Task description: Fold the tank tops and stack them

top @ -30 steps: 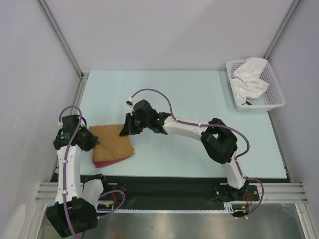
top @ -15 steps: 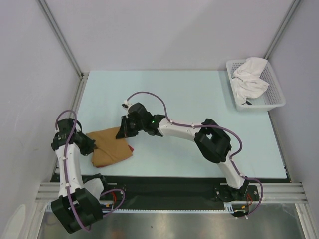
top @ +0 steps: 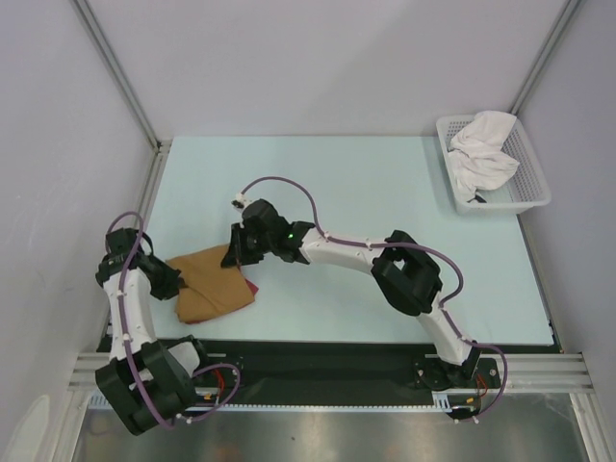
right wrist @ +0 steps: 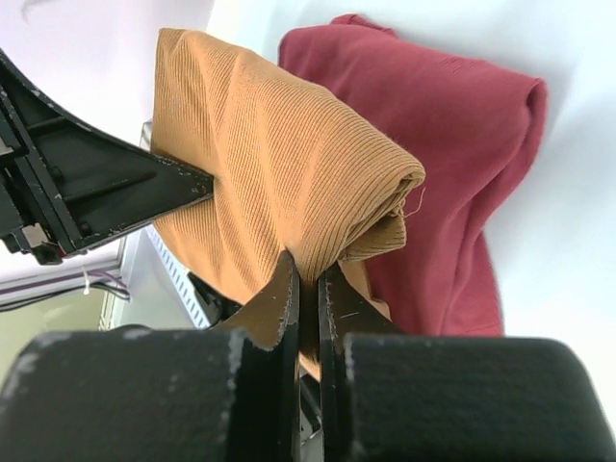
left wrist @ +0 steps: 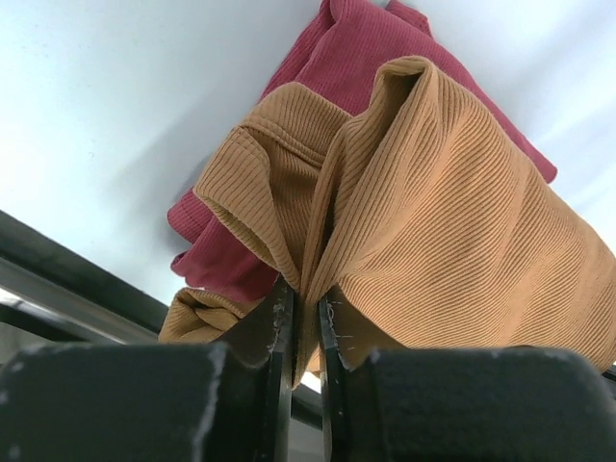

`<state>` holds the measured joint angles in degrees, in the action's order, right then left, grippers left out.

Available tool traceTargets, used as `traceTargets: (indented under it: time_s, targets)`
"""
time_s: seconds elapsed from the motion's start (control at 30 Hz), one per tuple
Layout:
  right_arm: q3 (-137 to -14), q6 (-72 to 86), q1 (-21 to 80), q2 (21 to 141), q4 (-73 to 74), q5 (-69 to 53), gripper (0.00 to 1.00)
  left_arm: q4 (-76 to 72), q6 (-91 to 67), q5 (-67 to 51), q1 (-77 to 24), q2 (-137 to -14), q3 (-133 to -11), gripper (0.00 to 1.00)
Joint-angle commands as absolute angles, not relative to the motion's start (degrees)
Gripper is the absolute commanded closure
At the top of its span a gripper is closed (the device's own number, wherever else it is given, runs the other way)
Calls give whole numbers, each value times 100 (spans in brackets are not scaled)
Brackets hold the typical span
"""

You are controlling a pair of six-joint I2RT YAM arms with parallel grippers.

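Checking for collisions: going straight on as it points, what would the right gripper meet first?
The tan tank top bunched at the right gripper, probably; the dark red tank top lies beyond, depth unclear.

pale blue desk point(top: 385, 178) inside plain light grey walls point(top: 318, 58), aluminium posts point(top: 117, 69) at the far corners, white mesh basket point(top: 530, 166) with crumpled white cloth point(top: 486, 149) at far right, metal rail point(top: 553, 369) along near edge

1 camera looks down on the table point(top: 385, 183); 2 close wrist cameras share the tan top point(left wrist: 462, 221).
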<state>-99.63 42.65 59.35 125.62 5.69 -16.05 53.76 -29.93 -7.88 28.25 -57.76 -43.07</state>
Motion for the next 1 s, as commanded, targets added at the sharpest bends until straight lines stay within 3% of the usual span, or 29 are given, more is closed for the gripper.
traceTargets:
  time_s: [0.0, 0.2, 0.43, 0.53, 0.6, 0.67, 0.7, 0.77, 0.87, 0.97]
  targets:
    - [-10230, 4263, 5880, 12647, 484, -1521, 100, 5124, -2962, -914, 2909, -5967, -4403, 85]
    - [-10380, 4377, 5827, 12946, 492, -1626, 100, 5036, -3015, -870, 2909, -6240, -4474, 83]
    - [-10406, 4456, 5766, 13139, 361, -1617, 95, 4922, -2997, -888, 2918, -6442, -4500, 56]
    - [-10450, 4482, 5713, 13236, 299, -1722, 75, 4974, -2962, -730, 2918, -6390, -4631, 52]
    - [-10468, 4456, 5704, 13245, 334, -1793, 57, 5115, -2900, -371, 2918, -6302, -4841, 45]
    - [-10442, 4395, 5695, 13210, 343, -1758, 46, 5273, -2874, 94, 2918, -6206, -4983, 34]
    - [-10424, 4360, 5695, 13184, 360, -1749, 43, 5317, -2874, 253, 2918, -6101, -5114, 21]
    - [-10433, 4272, 5678, 13079, 422, -1697, 37, 5396, -2848, 526, 2918, -5995, -5238, 11]
    - [-10424, 4087, 5625, 12850, 632, -1574, 34, 5554, -2795, 572, 2927, -5845, -5484, 9]
    - [-10302, 3825, 5599, 12517, 834, -1329, 34, 5546, -2488, -119, 2909, -5530, -5712, 9]
